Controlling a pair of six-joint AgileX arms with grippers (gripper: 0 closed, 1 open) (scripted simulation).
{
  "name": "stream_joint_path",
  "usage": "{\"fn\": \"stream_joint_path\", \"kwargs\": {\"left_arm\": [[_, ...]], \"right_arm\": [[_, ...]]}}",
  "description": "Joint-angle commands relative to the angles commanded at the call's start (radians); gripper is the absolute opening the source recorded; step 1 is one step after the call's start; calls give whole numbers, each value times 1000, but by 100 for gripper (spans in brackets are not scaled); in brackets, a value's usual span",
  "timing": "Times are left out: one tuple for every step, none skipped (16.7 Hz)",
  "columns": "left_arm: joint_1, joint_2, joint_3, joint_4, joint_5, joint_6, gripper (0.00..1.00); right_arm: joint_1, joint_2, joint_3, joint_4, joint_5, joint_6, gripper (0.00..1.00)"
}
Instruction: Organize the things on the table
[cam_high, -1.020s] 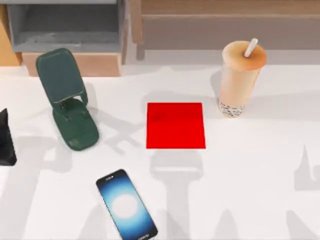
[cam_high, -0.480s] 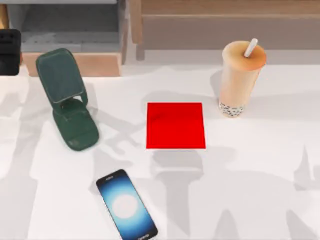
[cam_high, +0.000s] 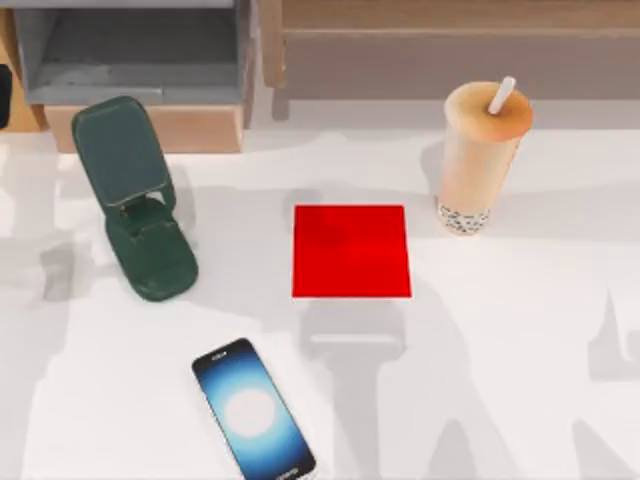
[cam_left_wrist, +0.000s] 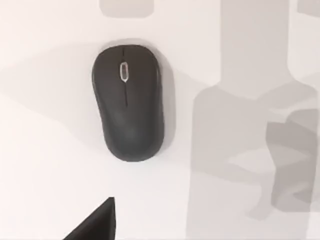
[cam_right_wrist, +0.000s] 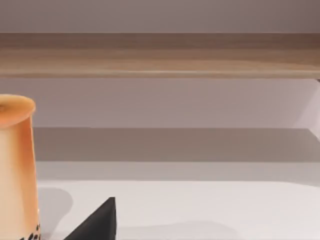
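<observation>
A black smartphone (cam_high: 253, 410) with a glowing screen lies flat near the front of the white table (cam_high: 520, 330), left of centre. The beige bubble-tea cup (cam_high: 480, 160) with its white straw stands upright at the back right; its side (cam_right_wrist: 15, 165) also shows in the right wrist view. In the left wrist view a dark grey mouse (cam_left_wrist: 129, 102) rests on the white tabletop, straight below the camera, apart from the black part of my left gripper (cam_left_wrist: 95, 225). A sliver of my left arm (cam_high: 3, 95) sits at the far left edge. A black part of my right gripper (cam_right_wrist: 95, 225) hangs near the cup.
A red square mat (cam_high: 351, 251) lies at the table's middle. A dark green phone stand (cam_high: 135, 200) stands at the left. Behind it is an open grey and wood box (cam_high: 140, 70), and a wooden ledge (cam_high: 450, 50) runs along the back.
The black part of my left arm moved from the table's left edge up to the back left corner and has nearly left the top view. The phone, cup and stand have not moved.
</observation>
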Motion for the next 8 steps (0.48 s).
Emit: {"fn": "stream_joint_path", "kwargs": {"left_arm": [[22,49,33,-20,-1,-2,100],[43,93,61,-36,-3,-4,100],[62,132,86,-50,-4,-6,100],[79,164,106,-61,-5,-8,100],[92,190,121,-69,-6,-9,100],[101,207,131,-75,-6,-10,100],[106,216,137,-78,-7,-11,100],[107,217,137,-78,-7,-11,100]], "right_arm": [[0,0,0,0,0,0,100],[0,0,0,0,0,0,100],[0,0,0,0,0,0,100],[0,0,0,0,0,0,100],[0,0,0,0,0,0,100],[0,0,0,0,0,0,100],[0,0,0,0,0,0,100],[0,0,0,0,0,0,100]]}}
